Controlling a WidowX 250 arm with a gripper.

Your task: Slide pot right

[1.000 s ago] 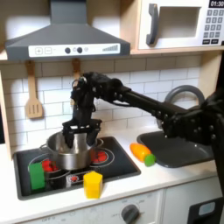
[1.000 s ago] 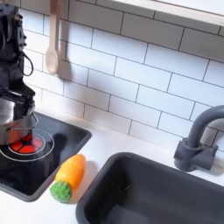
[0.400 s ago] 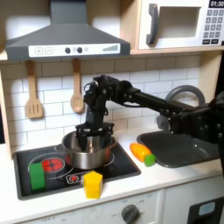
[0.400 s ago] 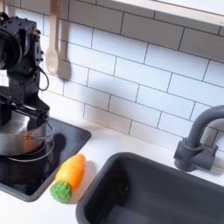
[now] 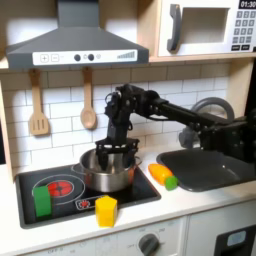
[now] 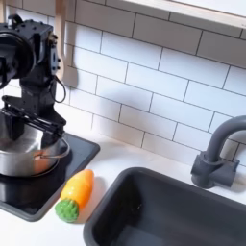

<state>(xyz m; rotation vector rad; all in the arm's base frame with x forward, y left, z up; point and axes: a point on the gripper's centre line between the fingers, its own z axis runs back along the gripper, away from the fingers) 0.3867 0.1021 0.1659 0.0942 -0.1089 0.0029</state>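
Observation:
The shiny silver pot stands on the right half of the black stove top in the first exterior view. In the second exterior view the pot is at the left edge. My gripper reaches down from above into the pot's mouth, and its fingers look spread apart near the rim. The black gripper hangs over the pot with one finger by the pot's near wall. Nothing shows pinched between the fingers.
A green block and a yellow block stand at the stove's front edge. A toy carrot lies between stove and sink. A faucet rises beyond. Two wooden utensils hang on the tiled wall.
The gripper and pot have slid together toward the first exterior view's right, from between the left and right red burners to the stove's right half, nearer the carrot.

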